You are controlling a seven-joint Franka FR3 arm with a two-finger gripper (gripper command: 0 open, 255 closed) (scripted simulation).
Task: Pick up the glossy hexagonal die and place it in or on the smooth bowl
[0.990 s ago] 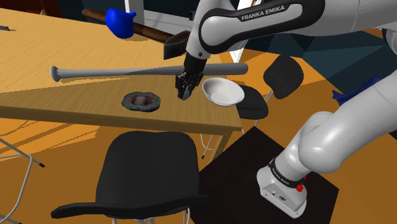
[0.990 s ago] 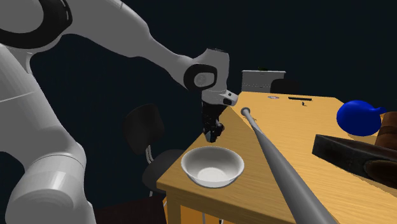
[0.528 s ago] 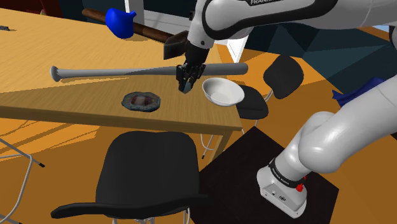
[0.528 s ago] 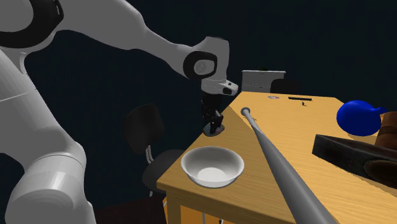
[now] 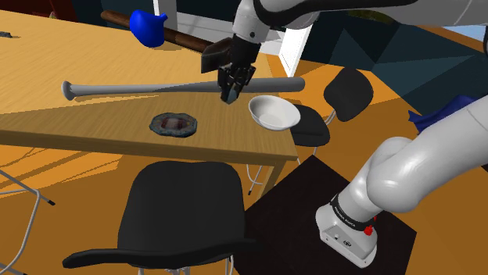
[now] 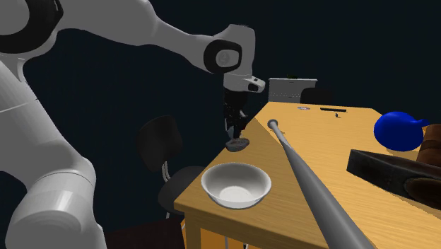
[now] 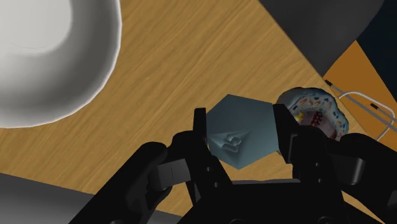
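Spanning the whole area beneath the gripper (image 5: 231,97), a wooden table (image 5: 94,55) is seen, with the tool held clear above its surface near one edge. A long grey baseball bat (image 5: 180,86) is laid across the table behind the gripper, its long axis running crosswise past the fingers, and it is not touched by them.

A white smooth bowl (image 5: 274,113) is set upright on the table just beside and below the gripper, toward the shoulder view's right. In the wrist view the bowl (image 7: 51,57) is found off to the side of one finger (image 7: 199,127) and somewhat ahead of the tips. A patterned round object (image 7: 315,114) lies on the table on the opposite side, beyond the other finger.

The pale blue-grey hexagonal die (image 7: 245,124) is clamped between the two fingers, with a flat face pressed by each. It is carried in the air rather than resting on the wood.

The coming move is judged to turn on one relation: the bowl lies sideways from the loaded gripper and lower. A short sideways carry toward the bowl's hollow is called for before the fingers are parted, with the die kept above the rim on the way across.
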